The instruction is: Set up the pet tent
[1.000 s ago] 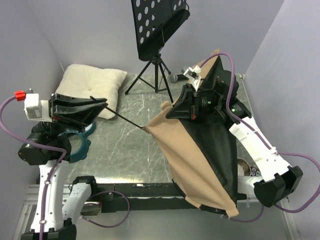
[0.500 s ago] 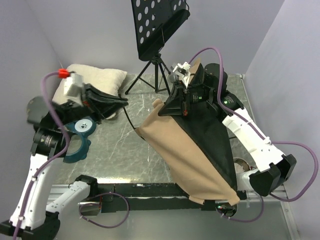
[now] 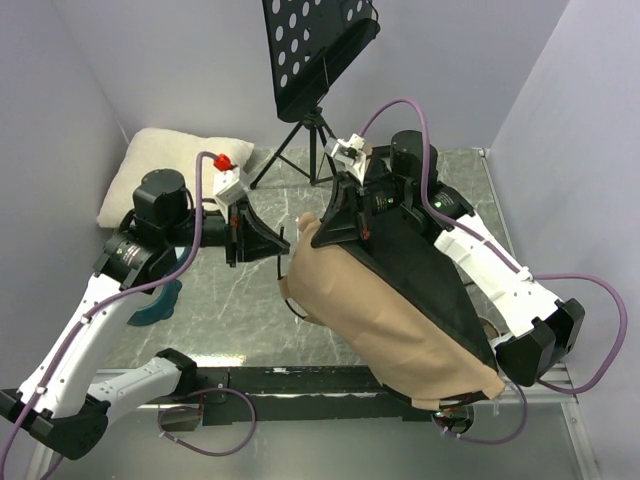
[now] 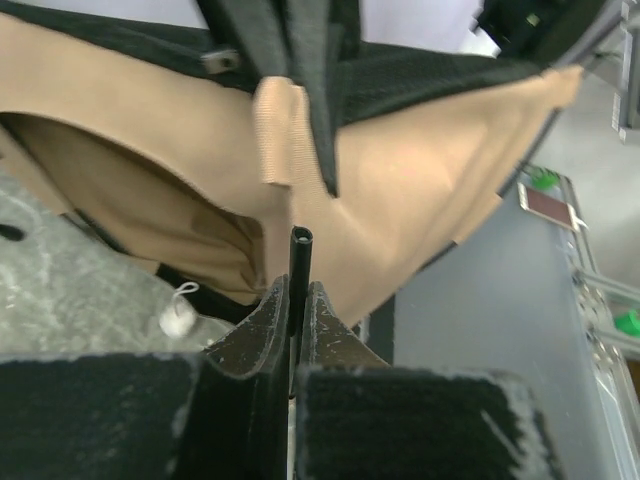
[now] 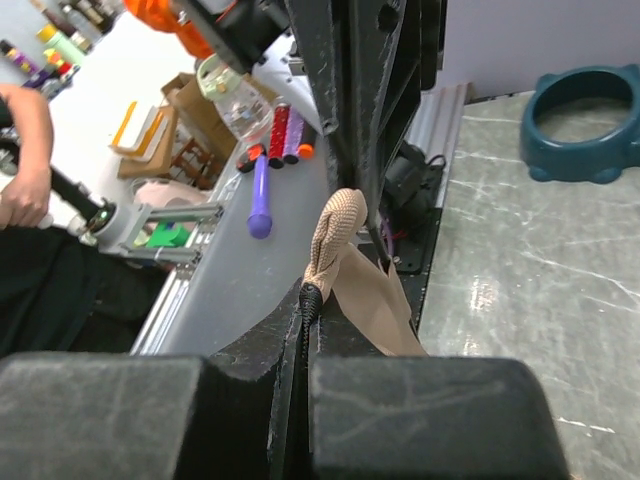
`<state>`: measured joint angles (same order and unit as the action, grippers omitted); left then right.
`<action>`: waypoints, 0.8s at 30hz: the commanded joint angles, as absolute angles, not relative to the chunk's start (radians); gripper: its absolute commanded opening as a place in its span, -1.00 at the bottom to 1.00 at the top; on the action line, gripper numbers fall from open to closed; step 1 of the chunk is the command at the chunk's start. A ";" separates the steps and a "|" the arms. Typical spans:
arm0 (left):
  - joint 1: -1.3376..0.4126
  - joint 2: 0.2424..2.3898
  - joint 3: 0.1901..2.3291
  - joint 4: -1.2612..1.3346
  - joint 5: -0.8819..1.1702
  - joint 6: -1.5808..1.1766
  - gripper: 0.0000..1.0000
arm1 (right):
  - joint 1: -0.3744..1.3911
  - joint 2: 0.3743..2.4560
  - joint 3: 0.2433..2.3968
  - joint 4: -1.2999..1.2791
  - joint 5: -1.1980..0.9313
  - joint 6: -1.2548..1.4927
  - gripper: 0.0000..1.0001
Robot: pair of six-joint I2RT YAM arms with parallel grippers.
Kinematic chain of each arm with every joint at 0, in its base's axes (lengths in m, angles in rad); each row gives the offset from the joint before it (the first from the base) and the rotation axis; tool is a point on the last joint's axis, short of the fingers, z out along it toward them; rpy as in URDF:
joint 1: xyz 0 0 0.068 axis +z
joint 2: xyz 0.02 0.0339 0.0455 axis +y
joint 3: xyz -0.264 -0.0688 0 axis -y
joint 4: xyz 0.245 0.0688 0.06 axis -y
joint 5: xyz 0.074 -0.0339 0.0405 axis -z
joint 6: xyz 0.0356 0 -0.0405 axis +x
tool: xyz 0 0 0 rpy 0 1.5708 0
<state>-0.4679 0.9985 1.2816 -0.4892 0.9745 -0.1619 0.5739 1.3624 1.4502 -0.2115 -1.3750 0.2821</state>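
Fabric comes first: in the overhead view the lower corner of the pet tent [image 3: 390, 320] reaches over the near edge of the table [image 3: 230, 320]. Its tan side faces up and black lining shows along its right flank. The tent sits over the right half of the table, with its far end raised off the marble.

Farther in, my left claw [image 4: 297, 300] is pinched together on a thin black pole [image 4: 300, 250], whose open end sticks up just above my fingertips. Beyond it tan cloth fills the wrist view, and a tan webbing loop [image 4: 280, 130] hangs beside the black fingers of my right claw. From above, the pole bends from that claw toward the tent's left edge.

My right claw [image 5: 306, 320] is clamped on the tent's raised end, where black trim and a fold of tan webbing come out between the fingers.

A teal bowl [image 3: 155, 305] sits on the left side of the table, partly under my left arm. At the back a cream pillow [image 3: 165, 160] lies in the left corner. A black music stand [image 3: 318, 60] on a tripod stands to its right.
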 commanded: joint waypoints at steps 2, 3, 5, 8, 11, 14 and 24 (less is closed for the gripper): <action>-0.532 1.002 1.266 -0.566 1.002 -0.137 -0.98 | 0.600 1.335 1.445 -0.209 -1.425 0.224 -1.00; -0.540 1.006 1.266 -0.566 1.002 -0.137 -0.98 | 0.603 1.333 1.442 -0.221 -1.427 0.215 -1.00; -0.554 1.020 1.272 -0.569 1.003 -0.137 -0.98 | 0.610 1.333 1.439 -0.227 -1.434 0.212 -1.00; -0.571 1.035 1.279 -0.578 0.999 -0.123 -0.98 | 0.618 1.330 1.431 -0.233 -1.437 0.204 -1.00; -0.583 1.038 1.267 -0.581 0.997 -0.118 -0.98 | 0.621 1.324 1.428 -0.241 -1.442 0.195 -1.00; -0.591 1.039 1.247 -0.569 1.000 -0.132 -0.98 | 0.623 1.321 1.431 -0.242 -1.445 0.193 -1.00; -0.592 1.045 1.218 -0.569 1.006 -0.152 -0.98 | 0.629 1.305 1.419 -0.175 -1.476 0.224 -1.00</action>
<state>-0.5842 1.0294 1.2499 -0.5358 0.9993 -0.1253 0.6109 1.3586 1.4166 -0.2684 -1.4246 0.2188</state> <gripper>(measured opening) 0.053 0.015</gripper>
